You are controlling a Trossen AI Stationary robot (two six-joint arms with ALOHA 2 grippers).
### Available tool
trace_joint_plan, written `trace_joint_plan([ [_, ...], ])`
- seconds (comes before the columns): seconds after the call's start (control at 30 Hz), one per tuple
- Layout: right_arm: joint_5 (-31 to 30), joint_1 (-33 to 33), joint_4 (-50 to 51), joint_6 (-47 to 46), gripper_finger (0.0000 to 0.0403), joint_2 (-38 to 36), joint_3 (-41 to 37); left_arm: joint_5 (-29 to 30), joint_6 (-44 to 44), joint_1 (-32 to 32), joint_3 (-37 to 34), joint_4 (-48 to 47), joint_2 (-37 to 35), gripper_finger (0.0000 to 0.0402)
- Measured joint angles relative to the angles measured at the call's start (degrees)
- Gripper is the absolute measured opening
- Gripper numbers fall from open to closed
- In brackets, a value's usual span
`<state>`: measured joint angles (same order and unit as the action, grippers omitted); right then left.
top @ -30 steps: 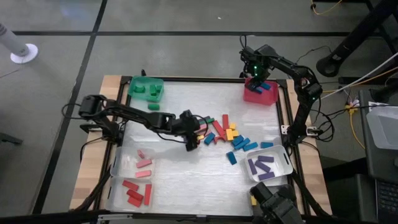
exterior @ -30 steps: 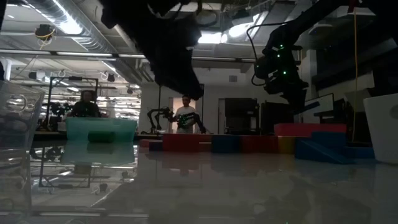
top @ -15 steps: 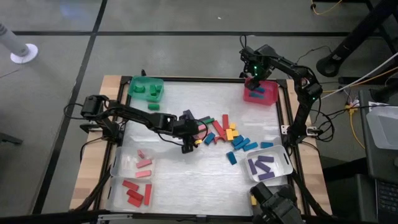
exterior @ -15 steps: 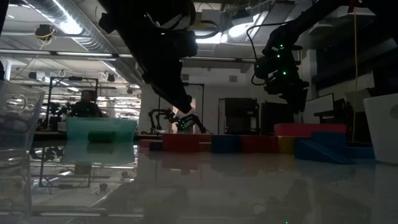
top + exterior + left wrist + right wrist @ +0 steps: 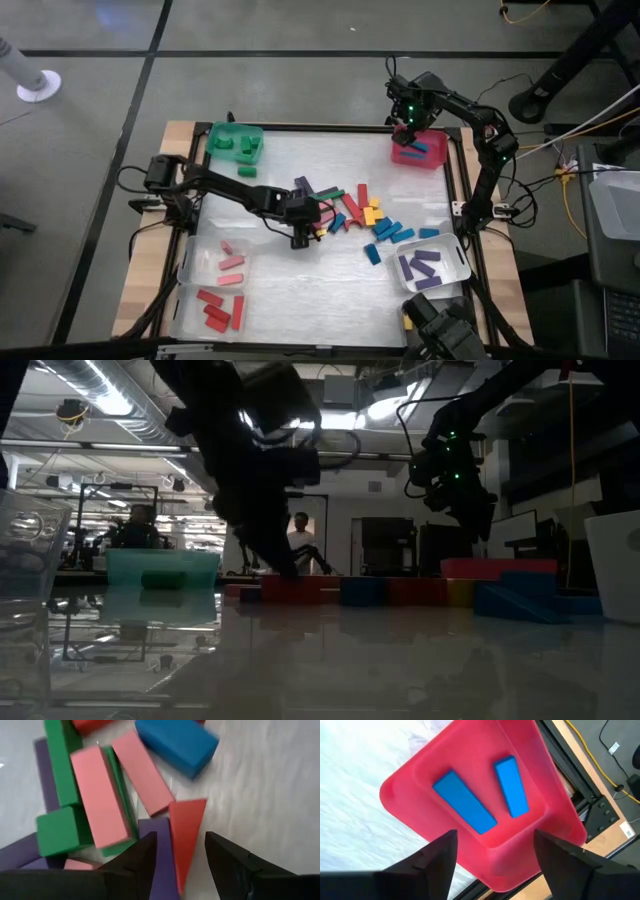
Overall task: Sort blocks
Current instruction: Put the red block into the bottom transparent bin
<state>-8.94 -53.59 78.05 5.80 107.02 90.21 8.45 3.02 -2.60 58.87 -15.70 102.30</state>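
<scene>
A pile of loose blocks (image 5: 358,212) in red, pink, green, blue, purple and yellow lies mid-table. My left gripper (image 5: 300,236) is low at the pile's left end, open. In the left wrist view its fingers stand on either side of a red wedge block (image 5: 186,832), which lies flat beside a purple block (image 5: 159,851) and pink bars (image 5: 100,802). My right gripper (image 5: 408,126) hangs open above the red bin (image 5: 415,805) at the far right, pointing down. Two blue blocks (image 5: 464,802) lie flat on the bin's floor.
A green bin (image 5: 236,143) with green blocks stands at the far left. Two clear bins (image 5: 190,268) at the near left hold pink blocks and, nearer, red blocks. Another clear bin (image 5: 458,262) at the near right holds purple blocks. Blue blocks (image 5: 392,232) lie scattered right of the pile.
My left gripper has come down toward the pile's left end, tipping steeper and rolling a little. My right gripper has stayed over the red bin and let go of a blue block, which now lies in the bin.
</scene>
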Motion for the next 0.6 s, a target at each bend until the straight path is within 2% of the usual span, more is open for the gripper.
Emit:
trace_joint_plan([
  [0.2, 1.17, -0.01, 0.09, 0.00, 0.0245, 0.00, 0.00, -0.67, -0.25, 0.86, 0.07, 0.47, 2.16, 0.0143],
  [0.33, 5.04, 0.90, 0.23, 0.01, 0.0234, -0.01, 0.00, -0.95, -1.73, 0.85, 0.11, 0.81, 2.24, 0.0100],
  [0.5, 6.64, 5.05, 0.21, 1.00, 0.0218, -1.50, 0.00, -1.07, -2.14, 0.86, 0.09, 1.50, 1.79, 0.0032],
  [0.6, 6.64, 8.72, 0.16, 1.93, 0.0208, -3.08, 0.00, -1.04, -1.54, 0.90, 0.06, 0.98, 1.23, 0.0031],
])
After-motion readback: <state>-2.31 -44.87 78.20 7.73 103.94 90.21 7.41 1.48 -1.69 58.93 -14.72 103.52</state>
